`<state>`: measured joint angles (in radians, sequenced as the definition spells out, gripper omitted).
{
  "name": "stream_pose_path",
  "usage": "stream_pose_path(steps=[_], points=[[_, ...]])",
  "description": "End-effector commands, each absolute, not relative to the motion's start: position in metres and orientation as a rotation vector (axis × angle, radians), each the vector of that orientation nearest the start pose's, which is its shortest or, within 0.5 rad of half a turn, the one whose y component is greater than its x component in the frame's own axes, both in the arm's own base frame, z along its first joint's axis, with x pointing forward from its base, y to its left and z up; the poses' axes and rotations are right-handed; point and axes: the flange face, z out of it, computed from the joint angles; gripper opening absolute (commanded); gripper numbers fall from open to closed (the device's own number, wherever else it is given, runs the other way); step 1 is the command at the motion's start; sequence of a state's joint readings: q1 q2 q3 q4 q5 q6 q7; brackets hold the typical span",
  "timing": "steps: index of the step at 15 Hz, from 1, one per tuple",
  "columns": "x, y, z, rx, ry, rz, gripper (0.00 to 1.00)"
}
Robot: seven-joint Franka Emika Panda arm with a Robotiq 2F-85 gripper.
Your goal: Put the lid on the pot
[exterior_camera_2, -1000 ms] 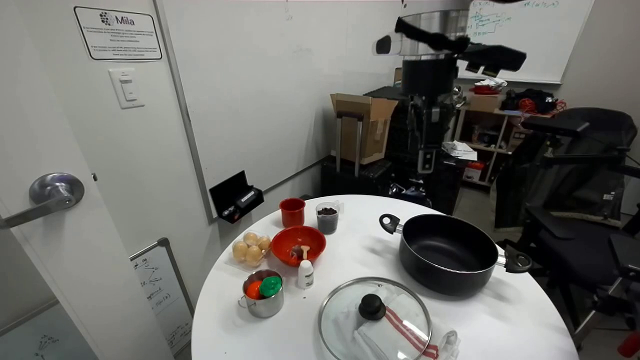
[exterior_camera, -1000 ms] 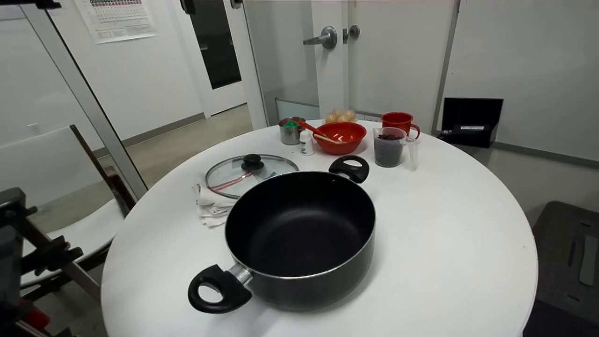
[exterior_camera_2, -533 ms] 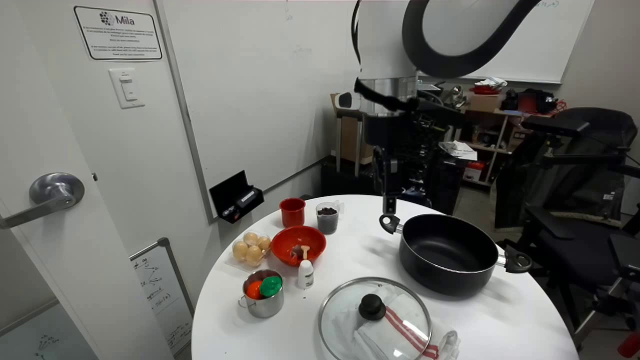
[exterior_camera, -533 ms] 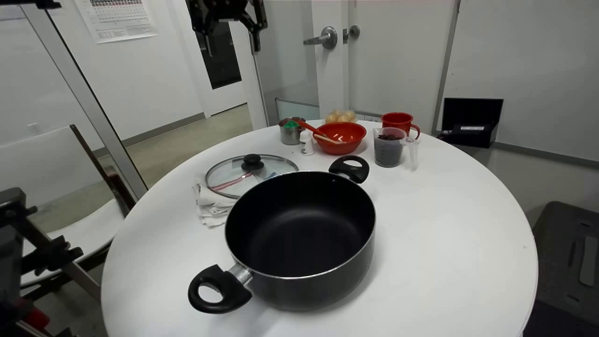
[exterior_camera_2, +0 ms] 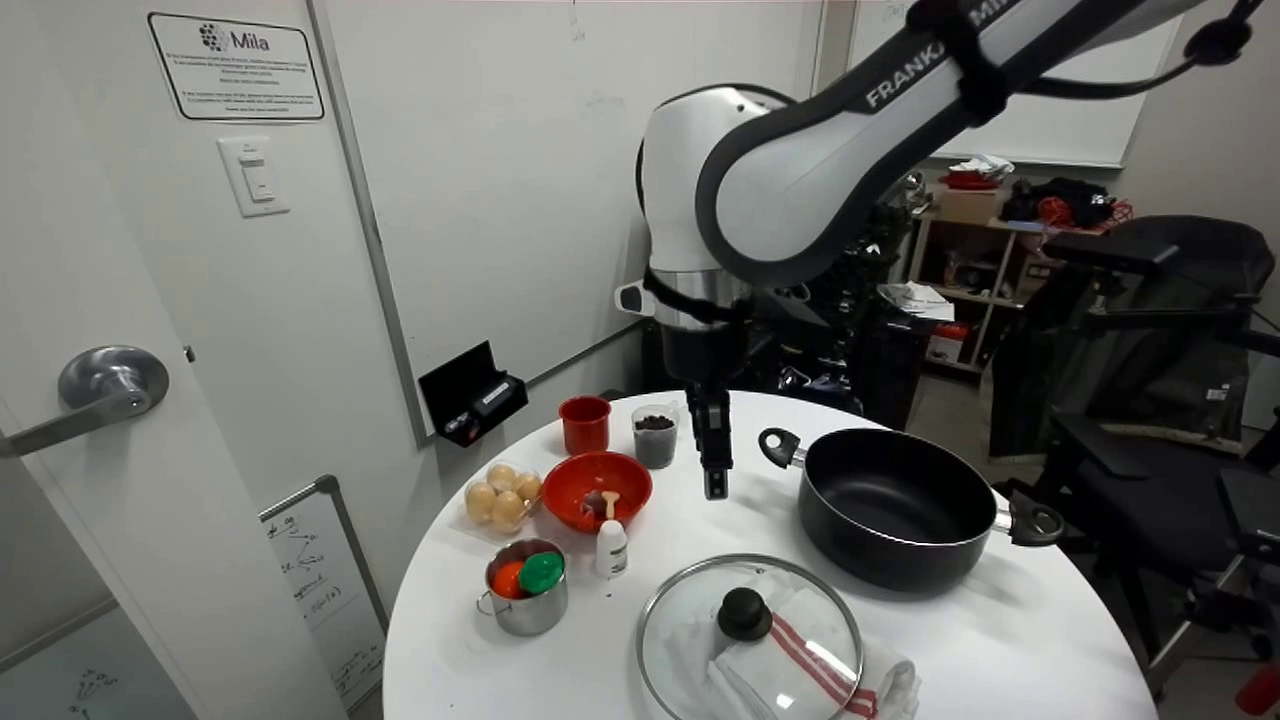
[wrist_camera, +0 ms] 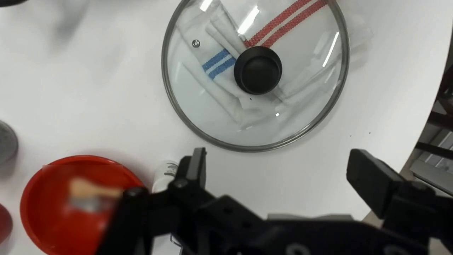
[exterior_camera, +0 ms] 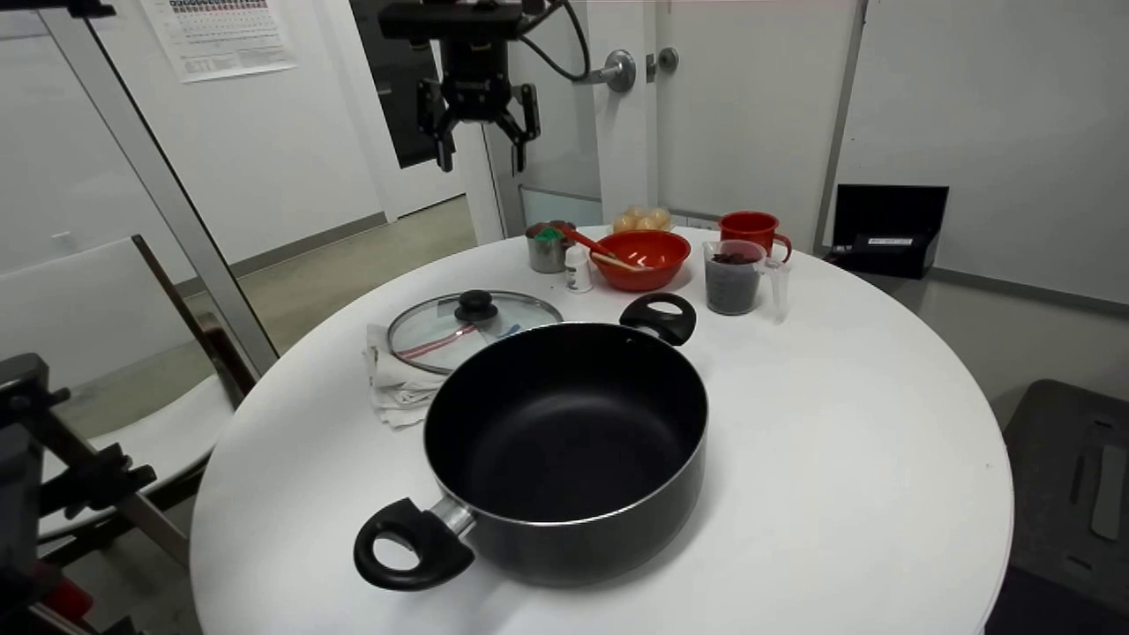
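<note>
lid [wrist_camera: 257,71] lies partly over striped cloth [exterior_camera: 401,392], near pot [exterior_camera_2: 898,508]; tool [exterior_camera: 482,164] hangs above table [exterior_camera: 838,485], spread wide

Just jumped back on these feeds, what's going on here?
The robot's gripper hangs open above the table, holding nothing. The glass lid lies over a striped cloth that sticks out from under its rim. The black pot stands uncovered nearby, so the lid has yet to be picked up and placed.
</note>
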<state>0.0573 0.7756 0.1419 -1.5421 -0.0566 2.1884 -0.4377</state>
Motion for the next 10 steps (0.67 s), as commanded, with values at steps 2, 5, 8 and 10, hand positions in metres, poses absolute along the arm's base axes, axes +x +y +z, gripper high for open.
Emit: stream_pose_path(steps=[2, 5, 8, 10], points=[[0.702, 0.118, 0.145, -2.857, -0.938, 0.233, 1.0], [0.703, 0.119, 0.126, -2.842, -0.919, 0.268, 1.0], [0.7, 0.124, 0.109, -2.812, -0.907, 0.301, 1.0], [0.696, 0.128, 0.099, -2.794, -0.894, 0.329, 1.0]])
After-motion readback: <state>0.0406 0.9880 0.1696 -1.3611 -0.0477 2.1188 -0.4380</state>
